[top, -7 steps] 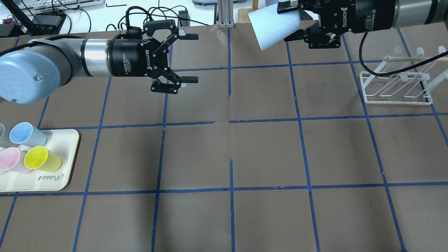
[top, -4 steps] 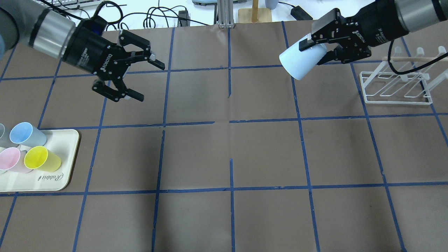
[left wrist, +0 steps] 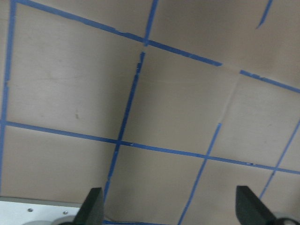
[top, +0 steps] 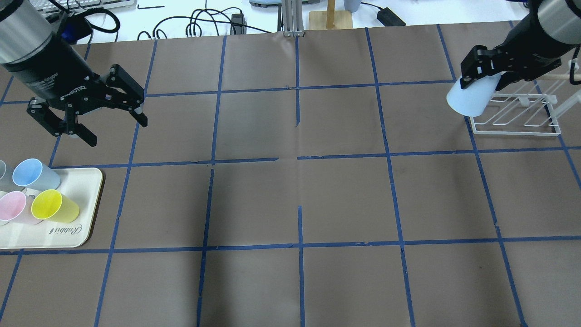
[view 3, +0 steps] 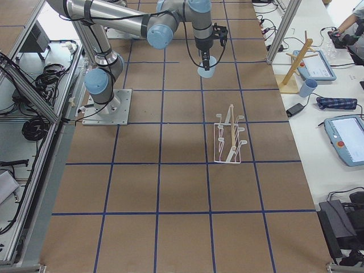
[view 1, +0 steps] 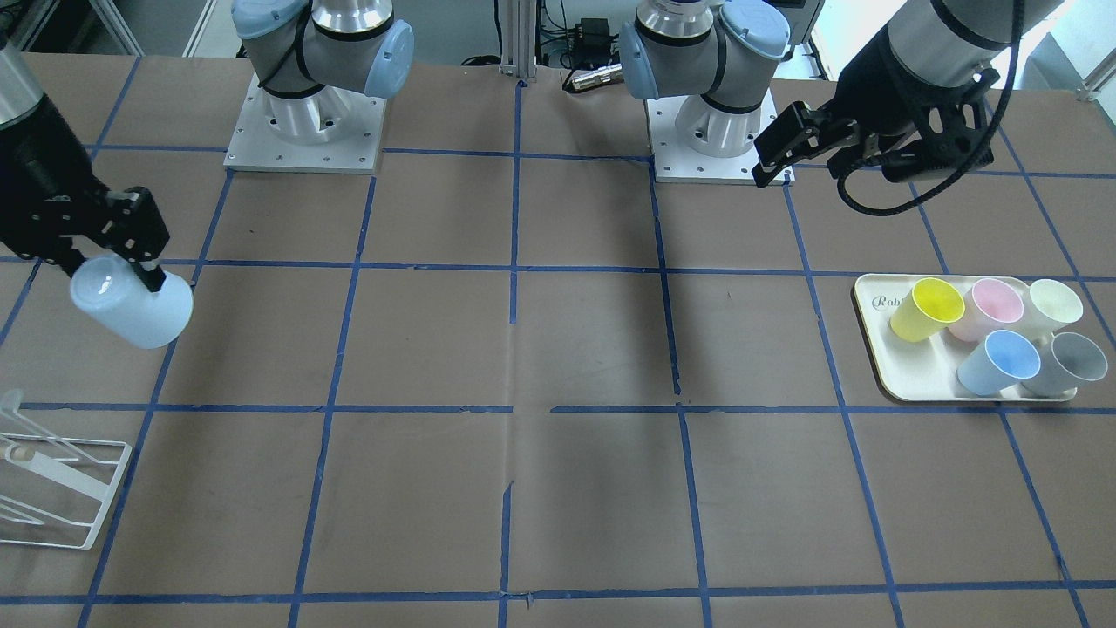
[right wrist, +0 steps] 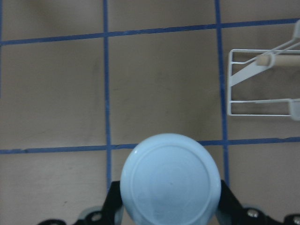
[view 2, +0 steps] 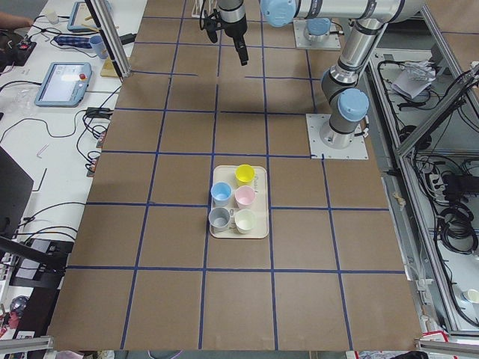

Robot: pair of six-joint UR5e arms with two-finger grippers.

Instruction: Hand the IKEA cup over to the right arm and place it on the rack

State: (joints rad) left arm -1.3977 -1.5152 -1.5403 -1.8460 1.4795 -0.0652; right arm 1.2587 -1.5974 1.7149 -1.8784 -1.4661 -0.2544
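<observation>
My right gripper is shut on the pale light-blue IKEA cup and holds it tilted, base outward, above the table. The cup hangs just off the left end of the white wire rack. In the right wrist view the cup's base fills the space between the jaws, and the rack lies ahead to the right. My left gripper is open and empty at the far left, above the table behind the tray. The left wrist view shows its fingertips wide apart over bare table.
A cream tray at the left front holds a second blue cup, a pink cup, a yellow cup and others. Cables and a wooden stand lie beyond the table's far edge.
My right gripper has carried the cup right and down to the rack's left end. My left gripper, still open, has drawn back to the left and turned downward.
</observation>
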